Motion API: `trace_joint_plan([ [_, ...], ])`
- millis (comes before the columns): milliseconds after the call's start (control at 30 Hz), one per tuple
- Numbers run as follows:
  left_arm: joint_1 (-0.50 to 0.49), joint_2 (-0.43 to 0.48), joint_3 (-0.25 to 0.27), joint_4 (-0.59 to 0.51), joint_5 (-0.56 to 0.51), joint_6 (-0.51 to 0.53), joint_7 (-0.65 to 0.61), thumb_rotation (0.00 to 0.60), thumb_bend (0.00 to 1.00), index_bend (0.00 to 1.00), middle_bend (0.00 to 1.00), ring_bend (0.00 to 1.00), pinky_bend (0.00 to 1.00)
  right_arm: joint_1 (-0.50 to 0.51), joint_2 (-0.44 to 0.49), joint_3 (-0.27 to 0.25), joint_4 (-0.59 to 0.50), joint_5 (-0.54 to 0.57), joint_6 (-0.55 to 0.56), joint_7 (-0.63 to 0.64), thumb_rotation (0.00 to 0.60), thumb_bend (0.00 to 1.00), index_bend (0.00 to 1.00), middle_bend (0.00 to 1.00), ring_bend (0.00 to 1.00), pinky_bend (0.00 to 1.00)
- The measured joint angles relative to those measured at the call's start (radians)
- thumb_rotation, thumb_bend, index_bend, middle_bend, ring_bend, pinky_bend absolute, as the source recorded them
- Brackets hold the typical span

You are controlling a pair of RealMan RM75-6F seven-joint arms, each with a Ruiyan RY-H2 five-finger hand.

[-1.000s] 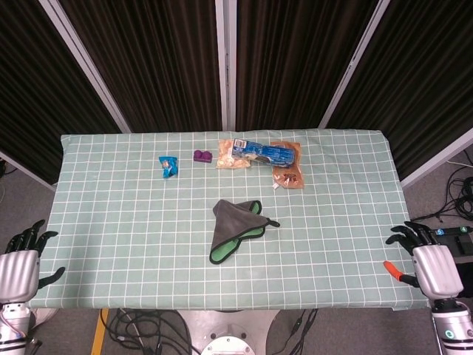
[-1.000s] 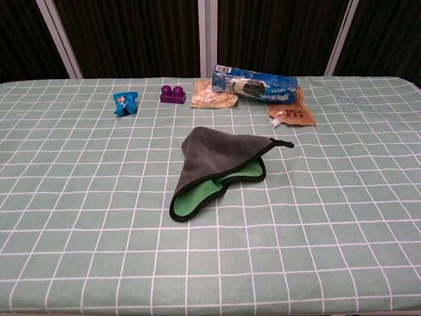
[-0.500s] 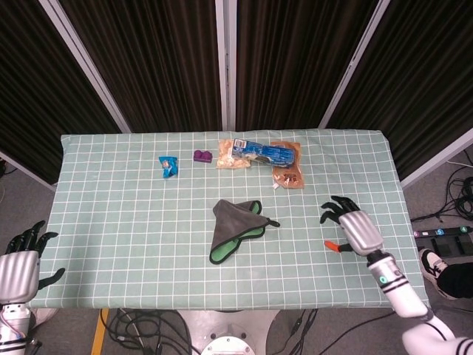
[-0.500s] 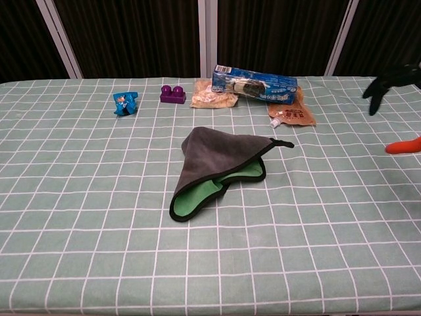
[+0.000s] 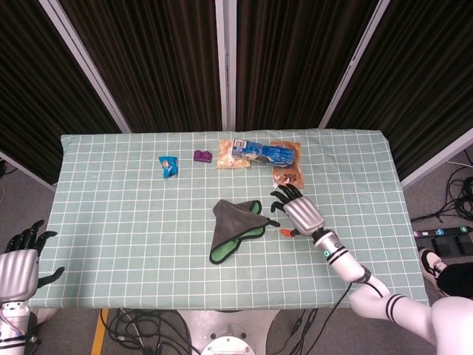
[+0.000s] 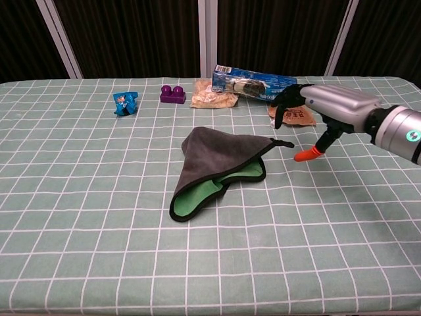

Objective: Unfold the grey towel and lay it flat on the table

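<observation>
Dark curtains hung behind a table (image 5: 111,222) draped in a pale green checked cloth. At the far left, off the table's near corner, the left hand (image 5: 21,255) sat palm down with its dark fingers spread, holding nothing; the chest view did not show it. Along the far side of the table lay a small blue wrapper (image 5: 168,166), a purple block (image 5: 202,156), a blue packet (image 5: 262,151) resting across a tan snack bag (image 5: 230,161), and a brown pouch (image 5: 287,174). Near the table's centre lay the grey towel (image 6: 214,158), folded into a rough triangle with its green lining showing; its long axis ran from a rounded near-left end up to a far-right corner with a small black loop. Just right of that corner hovered the right hand (image 6: 329,105), fingers apart and empty, orange thumb tip pointing down at the cloth. It was not touching the towel.
</observation>
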Motion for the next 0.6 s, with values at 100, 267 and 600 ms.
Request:
trace_joint_plan([
  [100,-0.004,-0.002,-0.002,0.004,-0.001,-0.005,-0.004,0.6,0.15,0.34,0.22,0.18,0.21,0.03,-0.052,-0.005,0.068,-0.016,0.011,0.018,0.6,0.06,0.35,0.13,0.0,0.0],
  [267,-0.01,-0.004,-0.007,0.006,-0.002,-0.01,-0.01,0.6,0.15,0.34,0.22,0.18,0.21,0.073,-0.118,-0.015,0.157,-0.037,0.036,0.048,0.6,0.07,0.35,0.13,0.0,0.0],
  [600,-0.012,-0.007,-0.009,0.012,-0.006,-0.009,-0.015,0.6,0.15,0.34,0.22,0.18,0.21,0.129,-0.182,-0.041,0.247,-0.051,0.044,0.089,0.6,0.3,0.51,0.18,0.0,0.0],
])
